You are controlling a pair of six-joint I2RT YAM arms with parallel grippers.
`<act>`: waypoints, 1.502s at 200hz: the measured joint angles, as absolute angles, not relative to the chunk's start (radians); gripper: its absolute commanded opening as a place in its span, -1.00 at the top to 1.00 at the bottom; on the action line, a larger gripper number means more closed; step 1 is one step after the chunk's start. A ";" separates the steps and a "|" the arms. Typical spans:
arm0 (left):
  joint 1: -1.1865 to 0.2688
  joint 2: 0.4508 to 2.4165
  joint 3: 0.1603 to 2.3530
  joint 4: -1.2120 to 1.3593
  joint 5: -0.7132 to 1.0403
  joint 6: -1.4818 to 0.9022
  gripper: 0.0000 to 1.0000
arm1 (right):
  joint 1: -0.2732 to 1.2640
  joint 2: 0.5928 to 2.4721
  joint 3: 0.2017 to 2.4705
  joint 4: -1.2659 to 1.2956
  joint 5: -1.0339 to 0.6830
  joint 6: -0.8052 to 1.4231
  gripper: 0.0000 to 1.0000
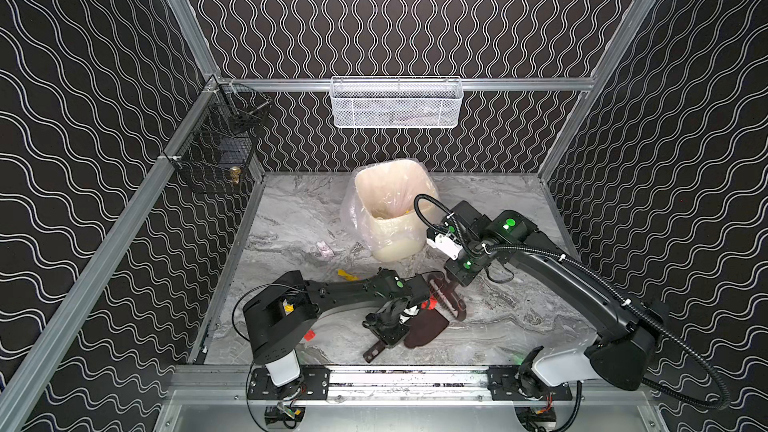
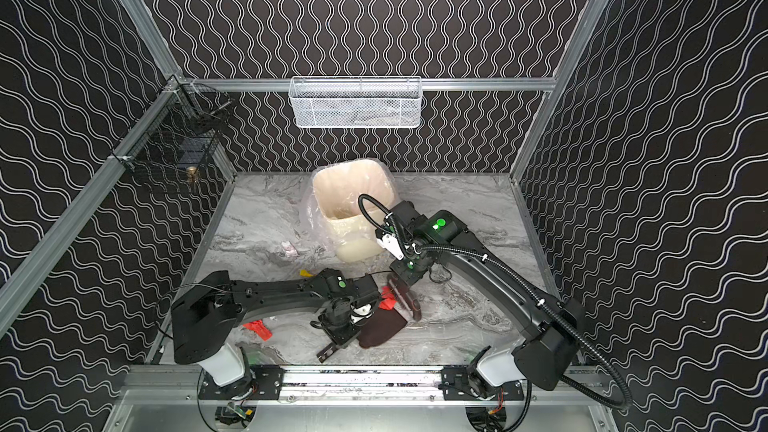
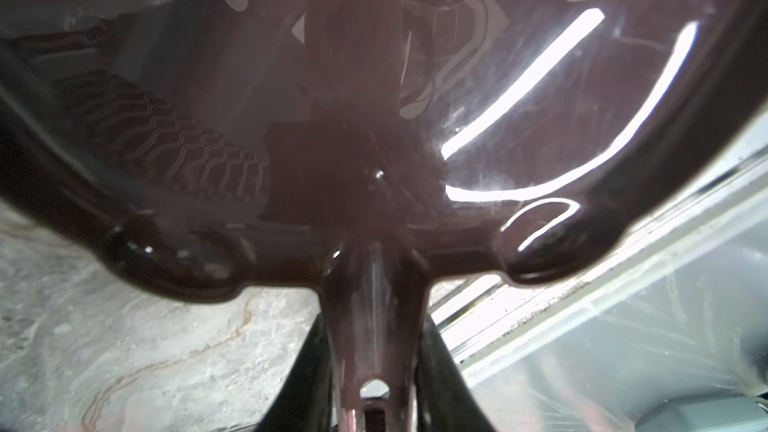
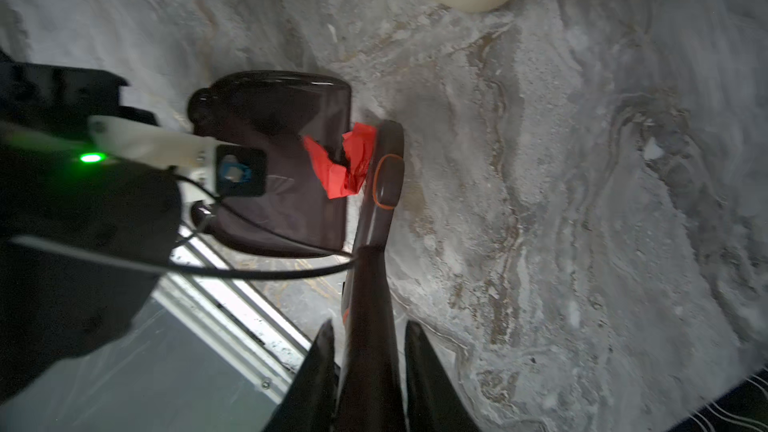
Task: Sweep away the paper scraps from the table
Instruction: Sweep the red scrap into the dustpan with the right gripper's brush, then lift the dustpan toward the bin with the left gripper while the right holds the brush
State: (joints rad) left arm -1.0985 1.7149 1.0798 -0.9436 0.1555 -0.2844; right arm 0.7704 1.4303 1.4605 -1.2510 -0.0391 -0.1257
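You see four paper scraps (image 1: 325,249): two red, one yellow, one white. Your left gripper (image 3: 372,384) clamps the dustpan (image 4: 282,209), mouth toward the brush (image 4: 386,176) your right gripper (image 4: 370,367) clamps.

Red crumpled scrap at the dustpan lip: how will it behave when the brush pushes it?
The red crumpled paper scrap looks thin and light, so it should slide easily. Its loose folds may crush or flip rather than roll. Straddling the lip of the dark glossy dustpan beside the brown brush, it might snag.
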 measured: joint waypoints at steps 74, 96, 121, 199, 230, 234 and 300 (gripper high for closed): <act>-1.095 1.718 1.080 -0.936 0.141 -0.285 1.00 | 0.838 1.383 1.487 -1.267 -0.120 -0.036 1.00; -1.095 1.688 1.079 -0.930 0.134 -0.289 1.00 | 0.809 1.355 1.496 -1.281 -0.088 -0.018 1.00; -1.095 1.636 1.068 -0.937 0.115 -0.311 1.00 | 0.749 1.346 1.518 -1.286 -0.051 -0.019 1.00; -1.103 1.463 1.149 -1.055 0.020 -0.345 1.00 | 0.498 1.226 1.512 -1.288 -0.001 -0.073 1.00; -1.122 1.428 1.241 -1.151 -0.031 -0.371 1.00 | 0.445 1.216 1.507 -1.272 -0.004 -0.101 1.00; -1.124 1.423 1.253 -1.163 -0.038 -0.375 1.00 | 0.439 1.215 1.507 -1.269 -0.006 -0.105 1.00; -1.132 1.381 1.471 -1.383 -0.120 -0.469 1.00 | 0.349 1.214 1.505 -1.242 -0.062 -0.138 1.00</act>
